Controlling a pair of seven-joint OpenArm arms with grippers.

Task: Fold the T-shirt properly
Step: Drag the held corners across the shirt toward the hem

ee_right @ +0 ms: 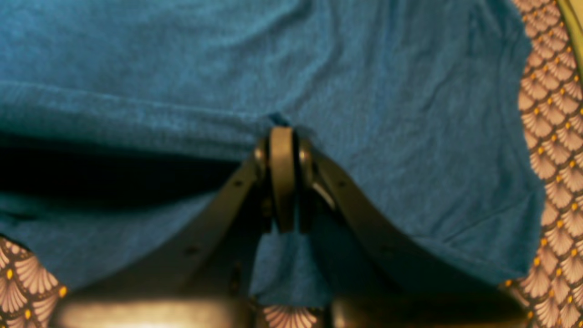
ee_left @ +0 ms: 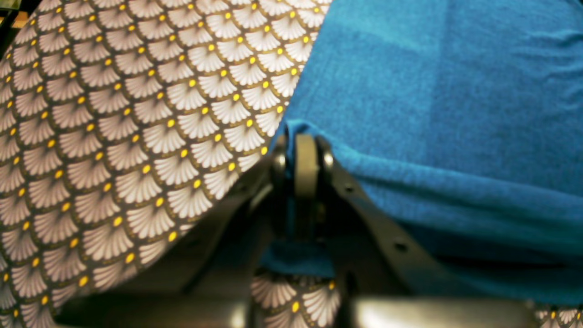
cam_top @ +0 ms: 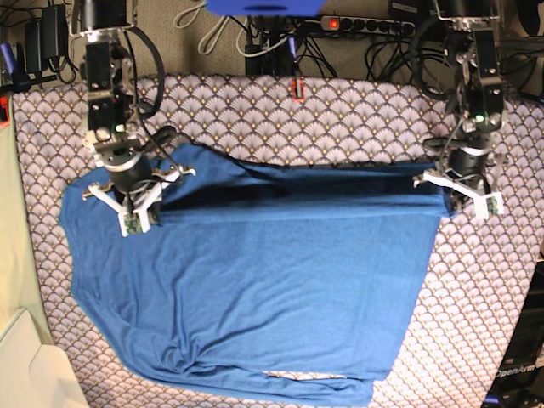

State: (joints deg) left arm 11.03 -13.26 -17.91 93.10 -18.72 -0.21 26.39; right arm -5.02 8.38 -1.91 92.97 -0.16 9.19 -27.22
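The T-shirt point(cam_top: 255, 289) lies spread flat, its lifted edge running left-right.

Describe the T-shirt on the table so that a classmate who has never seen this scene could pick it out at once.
Look at the table cover, patterned with pale scallops and yellow dots. Spread over most of it lies the T-shirt, its far edge pinched by the left gripper and the right gripper. It is the only plain blue, unpatterned cloth there.
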